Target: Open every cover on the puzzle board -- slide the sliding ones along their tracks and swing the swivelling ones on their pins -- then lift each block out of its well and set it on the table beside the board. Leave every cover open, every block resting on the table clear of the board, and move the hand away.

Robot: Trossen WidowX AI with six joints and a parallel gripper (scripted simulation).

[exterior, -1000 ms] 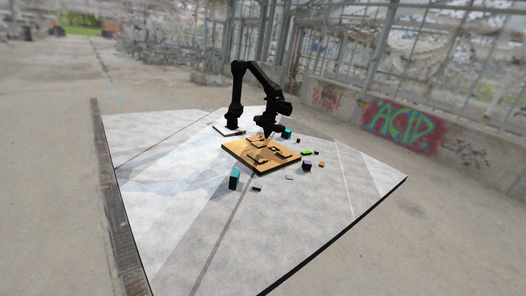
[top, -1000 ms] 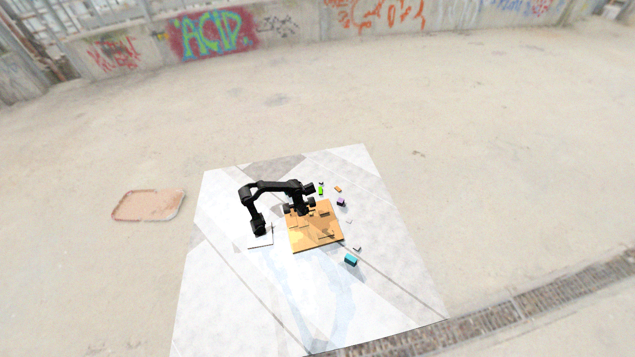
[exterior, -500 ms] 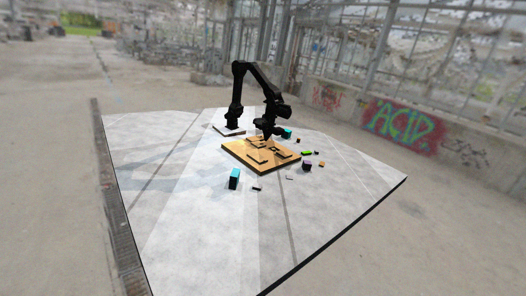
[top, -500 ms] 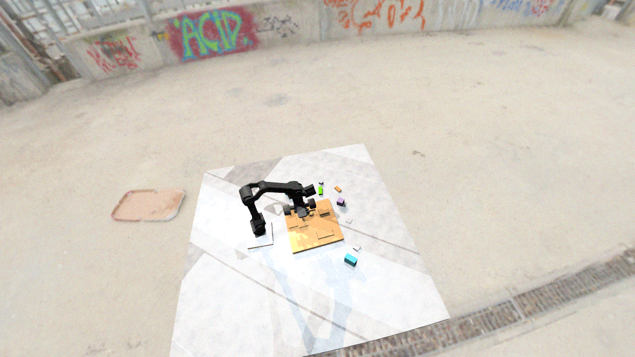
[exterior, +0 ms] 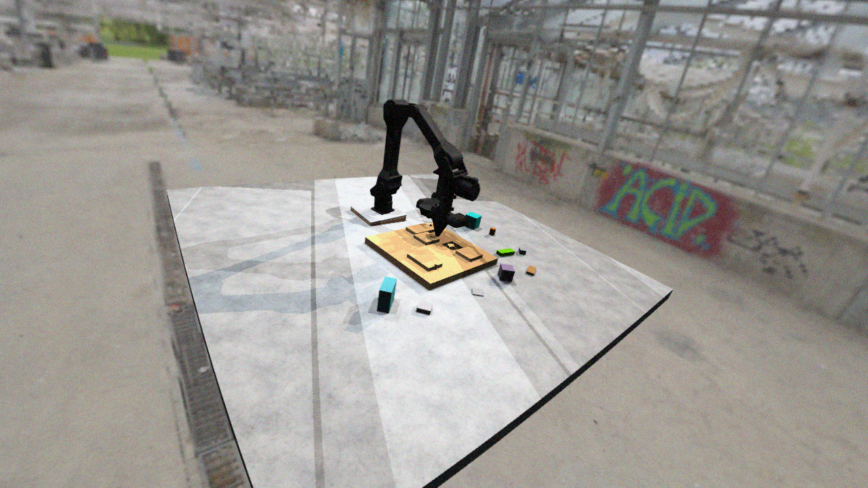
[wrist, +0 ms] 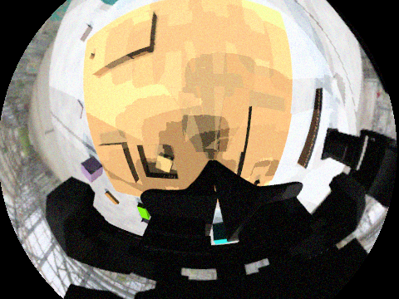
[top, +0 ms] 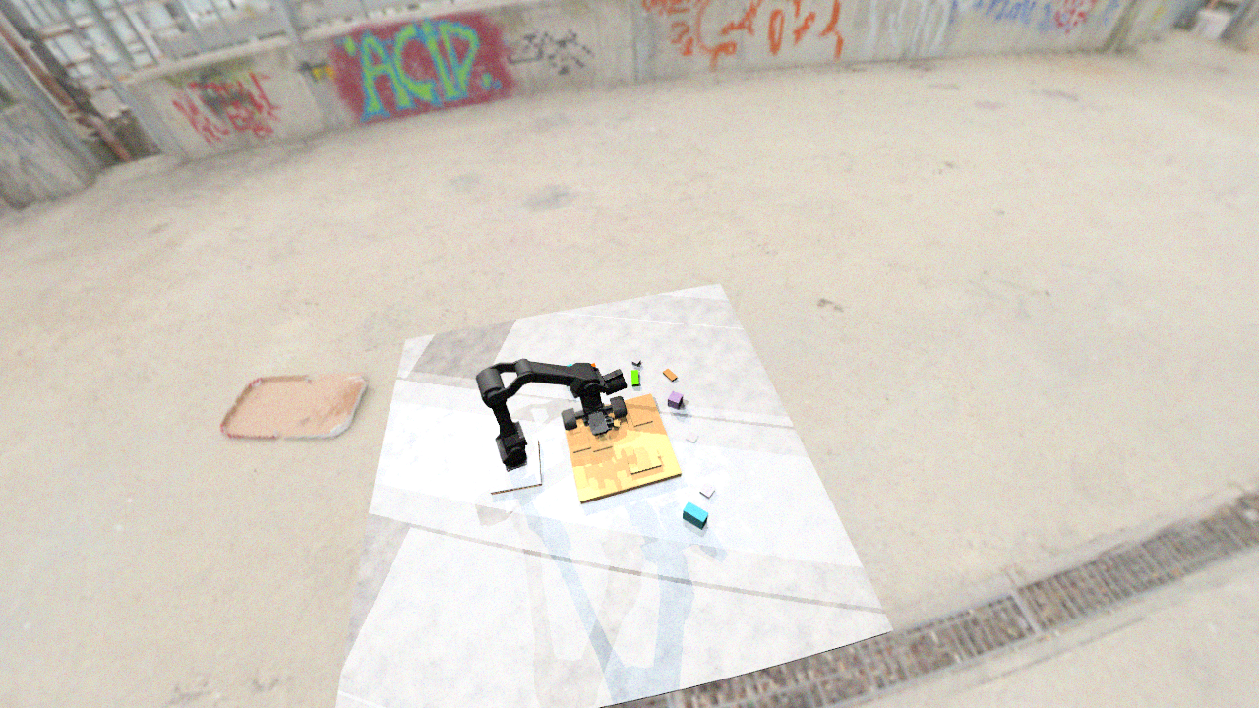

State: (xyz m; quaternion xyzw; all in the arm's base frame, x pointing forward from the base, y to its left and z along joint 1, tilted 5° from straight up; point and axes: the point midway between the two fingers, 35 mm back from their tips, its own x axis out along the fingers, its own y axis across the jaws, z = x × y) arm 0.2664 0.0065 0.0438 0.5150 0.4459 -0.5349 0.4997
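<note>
Top view: "ACID" graffiti (top: 420,67) (exterior: 664,203) on wall at upper left, other scrawls too small/blurred to read; arm (top: 550,371) (exterior: 393,145) arches from lower centre-left, wrist bent down w/ gripper (top: 607,426) (exterior: 439,234) (wrist: 212,163) over upper part of puzzle board (top: 607,480) (exterior: 394,249) (wrist: 166,100), lower centre. Ext. view: same "ACID" at right; arm upright from base, elbow high nr top centre, forearm sloping down-right, fingertips pointing down at/just above board mid-frame, contact unclear. Wrist view: gripper clenched, nothing held, tips nr centre; pale yellow block (wrist: 165,162) in open well at lower left of board, purple block (top: 675,400) (exterior: 506,272) (wrist: 91,169) on table off board's left edge.
</note>
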